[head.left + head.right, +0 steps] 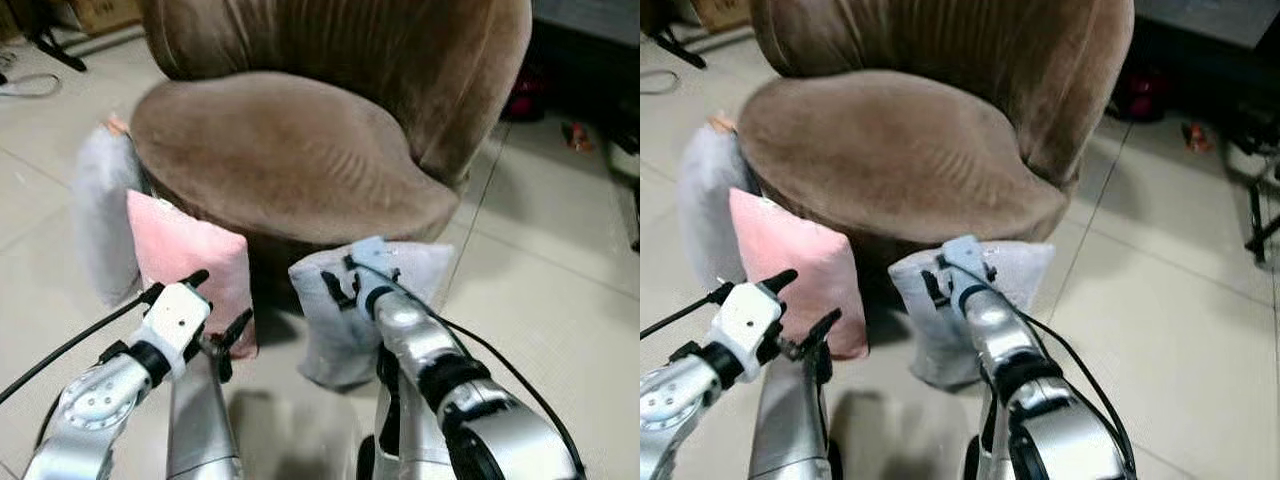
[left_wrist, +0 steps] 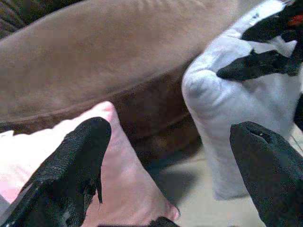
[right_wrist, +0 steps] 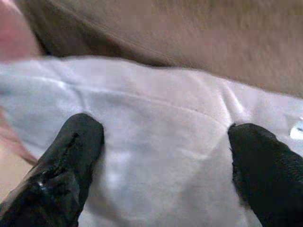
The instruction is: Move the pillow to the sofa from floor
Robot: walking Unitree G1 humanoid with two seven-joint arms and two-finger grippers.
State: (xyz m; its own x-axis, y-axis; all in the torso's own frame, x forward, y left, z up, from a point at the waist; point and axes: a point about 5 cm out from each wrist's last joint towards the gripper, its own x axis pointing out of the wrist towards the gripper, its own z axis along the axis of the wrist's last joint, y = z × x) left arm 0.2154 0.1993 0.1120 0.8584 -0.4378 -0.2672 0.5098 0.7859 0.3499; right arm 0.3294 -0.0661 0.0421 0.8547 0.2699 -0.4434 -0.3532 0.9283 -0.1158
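Right pincer (image 1: pixel 352 282) is at the top edge of the pale grey pillow (image 1: pixel 335 335), fingers spread apart on the near face just below the upper seam; in the right wrist view both black fingertips (image 3: pixel 75 142) press on or rest just against the fabric with the seam running above them, not yet closed. The pillow lies directly ahead of and under this pincer, so the right arm is plainly the nearer one. It stands on edge on the tiled floor (image 1: pixel 560 330), leaning against the front of the brown sofa (image 1: pixel 290 150); its long axis runs roughly parallel to the sofa's front edge, across the line of the fingers, which suits a pinch on the top edge. Left pincer (image 1: pixel 215 310) hovers lower and to the left, fingers apart, holding nothing, just in front of a pink pillow (image 1: pixel 190 255) that also stands against the sofa base. The grey pillow looks soft and slack, smooth cover, rounded corner puckered, seam visible along the top. Judgement: the next move needs the right fingers to close on the fabric below the seam, then lift up and forward over the seat rim. Farther back on the left, a second grey pillow (image 1: pixel 100 215) leans on the sofa's side. Sofa seat is broad, velvety, close above the pillow.
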